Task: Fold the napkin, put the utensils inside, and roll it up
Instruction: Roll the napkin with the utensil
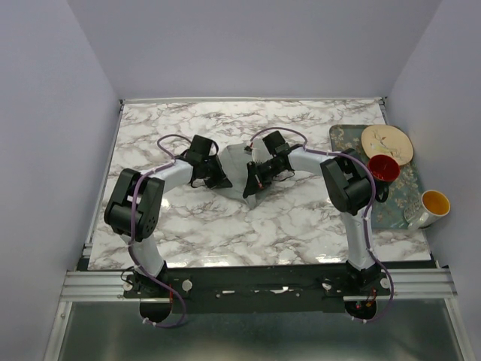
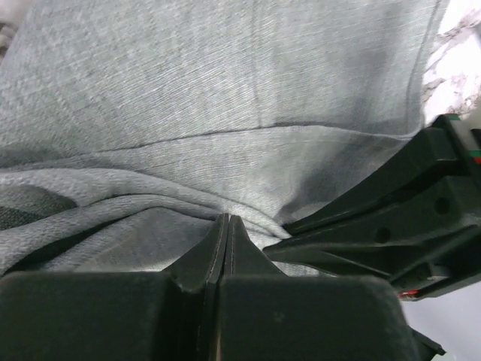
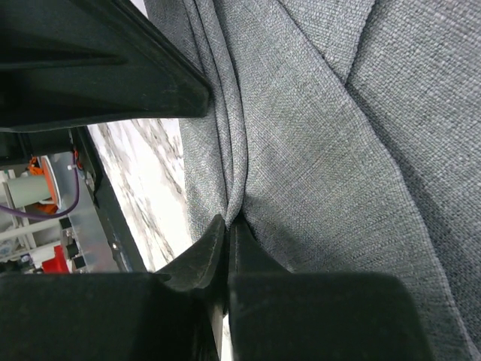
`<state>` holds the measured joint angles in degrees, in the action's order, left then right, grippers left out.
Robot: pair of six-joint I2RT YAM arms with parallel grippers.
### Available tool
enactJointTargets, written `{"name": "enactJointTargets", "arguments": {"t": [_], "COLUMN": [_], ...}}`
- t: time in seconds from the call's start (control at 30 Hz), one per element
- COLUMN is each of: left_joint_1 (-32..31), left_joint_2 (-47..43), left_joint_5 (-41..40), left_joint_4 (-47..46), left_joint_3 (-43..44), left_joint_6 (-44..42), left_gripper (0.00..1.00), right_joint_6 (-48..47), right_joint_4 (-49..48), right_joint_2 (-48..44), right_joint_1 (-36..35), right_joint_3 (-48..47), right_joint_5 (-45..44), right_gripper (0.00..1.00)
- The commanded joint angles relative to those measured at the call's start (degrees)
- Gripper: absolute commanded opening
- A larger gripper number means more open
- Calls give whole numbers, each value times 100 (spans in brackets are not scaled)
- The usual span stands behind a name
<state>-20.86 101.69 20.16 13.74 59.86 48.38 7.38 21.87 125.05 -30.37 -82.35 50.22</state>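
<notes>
Table (image 1: 301,226): marble top; nothing is placed between the arms and the work. Napkin (image 1: 239,162) is gathered at table centre, between both wrists. One fold ridge is clamped by the left gripper (image 2: 227,223), jaws tight on cloth. Another ridge is pinched by the right gripper (image 3: 228,224), likewise clenched on fabric.

Risks, as judged:
- W/ both pinches so close, cloth could be bunched, not folded flat, if pulled unevenly.
- Thin fabric could be slipped from either pinch.
- Fingers could be knocked together, being just beside each other.

Tray (image 1: 397,201) is set at right edge, well apart from napkin. Plate (image 1: 387,143), red cup (image 1: 382,167) & mug (image 1: 434,204) are seen on or by it. Red cup could be clipped by right elbow, which is near. Utensils can't be made out.
</notes>
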Motion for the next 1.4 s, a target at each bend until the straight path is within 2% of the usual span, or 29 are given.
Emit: {"name": "enactJointTargets", "arguments": {"t": [0.0,0.17,0.23,0.33,0.37,0.47,0.53,0.57,0.6,0.63,0.7,0.83,1.03,1.37], "left_joint_1": [12,21,21,21,21,65,82,74,82,100,126,161,214,249], "left_joint_2": [62,175,255,316,334,395,422,465,483,518,615,694,782,800], "left_joint_5": [41,-232,-320,-425,-452,-487,-443,-417,-382,-338,-215,-171,-91,-30], "left_joint_4": [-652,-1101,-1145,-1128,-1075,-987,-926,-917,-925,-925,-917,-759,-618,-530], "left_joint_3": [-500,-861,-914,-950,-941,-888,-853,-844,-827,-818,-791,-686,-554,-466], "left_joint_6": [251,225,181,128,102,75,92,110,145,180,233,163,137,110], "left_gripper": [0,0,0,0,0,0,0,0,0,0,0,0,0,0], "right_joint_6": [-219,-228,-367,-631,-693,-948,-905,-905,-931,-992,-1045,-1579,-2177,-2513], "right_joint_4": [265,300,676,1476,1670,2268,2034,1771,1020,673,-273,-1070,-1342,-1440], "right_joint_2": [142,90,2,-498,-656,-1193,-1665,-1860,-2027,-2264,-2380,-2381,-1757,-1379], "right_joint_1": [-13,-13,-13,-57,-135,-433,-679,-994,-1180,-1347,-1647,-2060,-2192,-2263], "right_joint_3": [17,-44,-228,-685,-799,-1117,-689,-417,-101,486,911,1230,984,834], "right_joint_5": [-522,-592,-775,-1705,-2448,-3855,-4351,-4745,-4967,-5195,-5355,-5795,-5610,-5654], "right_gripper": [13,22,26,42,52,62,64,69,71,73,74,75,73,61]}}
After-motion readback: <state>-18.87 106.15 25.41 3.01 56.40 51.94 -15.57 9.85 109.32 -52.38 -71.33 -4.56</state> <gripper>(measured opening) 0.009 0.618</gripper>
